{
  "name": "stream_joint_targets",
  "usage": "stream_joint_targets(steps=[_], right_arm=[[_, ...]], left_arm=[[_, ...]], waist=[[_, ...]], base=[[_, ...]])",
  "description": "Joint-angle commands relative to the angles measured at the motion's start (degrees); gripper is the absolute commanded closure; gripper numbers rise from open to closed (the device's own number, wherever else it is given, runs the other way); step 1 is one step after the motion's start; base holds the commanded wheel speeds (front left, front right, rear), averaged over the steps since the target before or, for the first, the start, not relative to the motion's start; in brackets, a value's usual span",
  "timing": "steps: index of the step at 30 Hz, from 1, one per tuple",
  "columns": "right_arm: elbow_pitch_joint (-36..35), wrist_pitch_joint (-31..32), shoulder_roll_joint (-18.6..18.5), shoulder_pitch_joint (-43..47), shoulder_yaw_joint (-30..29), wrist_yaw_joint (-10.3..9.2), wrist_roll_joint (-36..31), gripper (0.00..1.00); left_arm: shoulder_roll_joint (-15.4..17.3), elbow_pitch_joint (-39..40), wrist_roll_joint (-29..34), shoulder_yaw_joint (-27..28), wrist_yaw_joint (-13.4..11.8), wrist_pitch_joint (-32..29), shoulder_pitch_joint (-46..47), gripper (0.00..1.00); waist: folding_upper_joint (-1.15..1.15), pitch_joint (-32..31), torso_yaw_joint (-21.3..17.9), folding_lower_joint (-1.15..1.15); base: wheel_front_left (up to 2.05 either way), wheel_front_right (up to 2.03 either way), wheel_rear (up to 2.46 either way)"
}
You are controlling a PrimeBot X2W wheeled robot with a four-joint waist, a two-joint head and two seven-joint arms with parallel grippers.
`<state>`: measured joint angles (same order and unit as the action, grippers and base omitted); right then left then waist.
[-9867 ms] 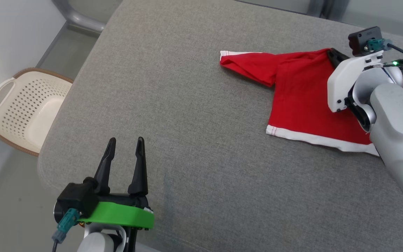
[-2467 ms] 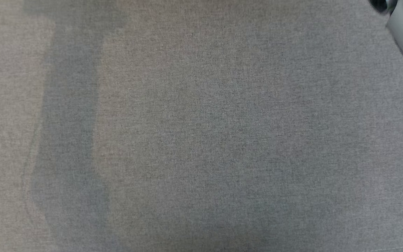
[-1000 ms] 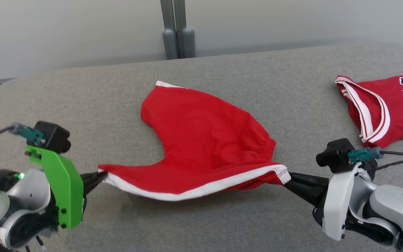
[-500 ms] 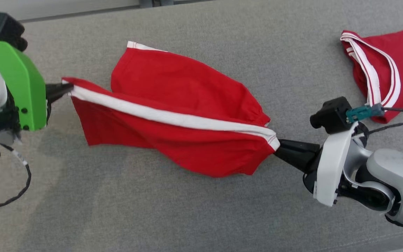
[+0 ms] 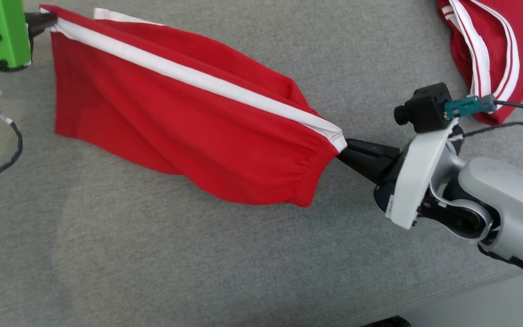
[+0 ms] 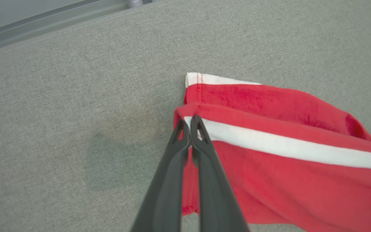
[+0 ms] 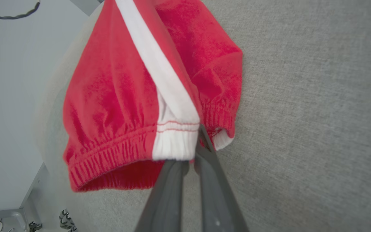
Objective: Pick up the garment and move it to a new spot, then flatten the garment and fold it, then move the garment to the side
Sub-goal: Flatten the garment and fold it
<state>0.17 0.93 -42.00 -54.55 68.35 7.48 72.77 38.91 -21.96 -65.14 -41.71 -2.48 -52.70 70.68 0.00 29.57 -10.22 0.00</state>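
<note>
Just as moments ago, the red shorts (image 5: 175, 122) are held low over the worktop (image 5: 198, 263), white stripe (image 5: 189, 75) taut between left jaws and right jaws, each pinching an end.

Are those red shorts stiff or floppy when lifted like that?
Probably floppy: the red shorts sag in folds between the two pinched ends. Likely light too, since thin fingers hold them by the white stripe alone.

The head view's edge cuts off the red-and-white jersey (image 5: 497, 54) and most of the left end effector (image 5: 50, 20).
</note>
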Motion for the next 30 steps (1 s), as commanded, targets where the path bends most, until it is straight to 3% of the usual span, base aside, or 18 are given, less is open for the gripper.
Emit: stream_joint_targets(steps=[1,7,8,9,10,11,18,24,30], right_arm=[[0.8,-0.4,0.8,-1.0,0.5,0.03,0.1,1.00],[3.7,-0.9,3.5,-4.1,2.1,0.03,0.2,1.00],[4.3,-0.8,3.9,-4.4,2.4,0.03,0.2,0.78],[4.7,-0.9,4.2,-4.6,2.7,0.03,0.2,0.55],[5.1,-1.0,4.4,-4.7,2.9,0.02,0.3,0.08],[5.5,-1.3,4.6,-4.8,3.1,0.01,0.4,0.00],[6.9,-4.7,4.0,-4.6,3.6,0.02,1.1,0.00],[7.2,-9.9,3.2,-2.7,3.4,0.02,2.6,0.00],[6.5,-14.5,1.6,-0.1,1.5,0.02,4.4,0.00]], left_arm=[[-0.2,-1.4,0.5,0.0,0.4,0.2,1.6,1.00],[-1.5,-8.2,2.3,-0.7,1.8,0.9,4.5,1.00],[-1.7,-9.1,2.6,-0.9,2.1,1.1,4.8,1.00],[-1.9,-9.7,2.8,-1.0,2.6,1.8,5.1,0.59],[-2.2,-10.2,2.7,-0.9,3.1,2.2,5.1,0.00],[-2.6,-11.0,2.3,-0.8,3.7,2.5,5.1,0.00],[-4.0,-13.4,0.8,-1.2,6.9,2.8,4.5,0.00],[-1.8,-14.6,1.3,-2.2,8.0,3.0,1.3,0.00],[-1.4,-13.1,-3.4,-1.9,9.1,0.7,-3.3,0.00]], waist=[[0.00,3.6,-3.2,0.00],[0.00,5.4,-4.3,0.00],[0.00,5.5,-4.3,0.00],[0.00,5.4,-4.3,0.00],[0.00,5.3,-4.3,0.00],[0.00,5.1,-4.1,0.00],[0.00,2.1,-2.9,0.00],[0.00,-0.3,-2.7,0.00],[0.00,-0.8,-3.2,0.00]], base=[[0.00,0.00,0.00],[0.00,0.00,0.00],[0.00,0.00,0.00],[0.00,0.00,0.00],[0.00,0.00,0.00],[0.00,0.00,0.00],[0.00,0.00,0.00],[0.00,0.00,0.00],[0.00,0.00,0.00]])
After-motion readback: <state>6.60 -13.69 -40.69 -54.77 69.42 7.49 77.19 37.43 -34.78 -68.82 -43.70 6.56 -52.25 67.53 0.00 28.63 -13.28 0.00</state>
